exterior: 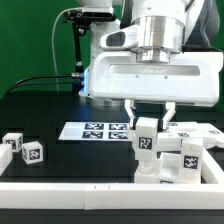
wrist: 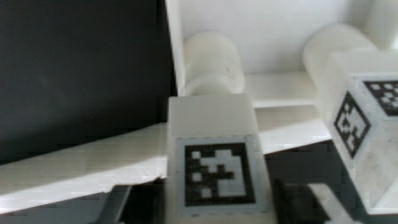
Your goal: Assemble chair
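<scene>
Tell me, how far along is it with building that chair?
Early to midway, I'd judge. Looks done: several white pieces are gathered at the exterior view's right, though whether they are joined I cannot tell. In hand: the hand straddles an upright tagged piece beside them; a firm grip is not clear. Left: two small blocks lie apart on the exterior view's left, untouched.

I see smooth white plastic chair pieces (exterior: 148, 140) — slightly glossy — on a matt black surface (exterior: 40, 110).
</scene>
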You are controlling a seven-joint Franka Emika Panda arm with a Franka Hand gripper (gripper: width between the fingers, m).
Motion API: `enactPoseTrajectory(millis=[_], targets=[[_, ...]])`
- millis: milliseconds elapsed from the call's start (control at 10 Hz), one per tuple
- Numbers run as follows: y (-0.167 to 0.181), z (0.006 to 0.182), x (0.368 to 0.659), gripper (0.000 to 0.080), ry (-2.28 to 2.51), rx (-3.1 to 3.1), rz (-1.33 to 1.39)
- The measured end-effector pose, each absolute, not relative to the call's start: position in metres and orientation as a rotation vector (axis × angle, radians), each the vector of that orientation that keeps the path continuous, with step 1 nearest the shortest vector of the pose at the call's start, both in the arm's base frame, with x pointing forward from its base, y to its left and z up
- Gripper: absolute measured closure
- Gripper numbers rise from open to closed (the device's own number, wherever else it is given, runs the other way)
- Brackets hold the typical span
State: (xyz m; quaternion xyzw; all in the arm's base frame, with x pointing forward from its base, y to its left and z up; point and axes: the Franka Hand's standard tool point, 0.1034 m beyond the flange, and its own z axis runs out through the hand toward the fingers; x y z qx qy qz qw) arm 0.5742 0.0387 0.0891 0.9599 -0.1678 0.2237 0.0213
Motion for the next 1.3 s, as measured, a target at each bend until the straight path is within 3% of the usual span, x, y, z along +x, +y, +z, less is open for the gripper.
enactPoseTrajectory(millis=[900, 1000, 1100, 1300], targets=[[0.0461, 0.0802, 0.5707, 0.0515, -0.537, 2.940, 0.835], [0.0455, 0.0803, 0.5706, 0.0403, -0.534, 2.939, 0.834], [0.0450, 0.0793, 0.5700, 0.0403, -0.522, 2.943, 0.815], [0.0422, 0.0858, 0.5765, 0.0171, -0.544, 2.978, 0.681]])
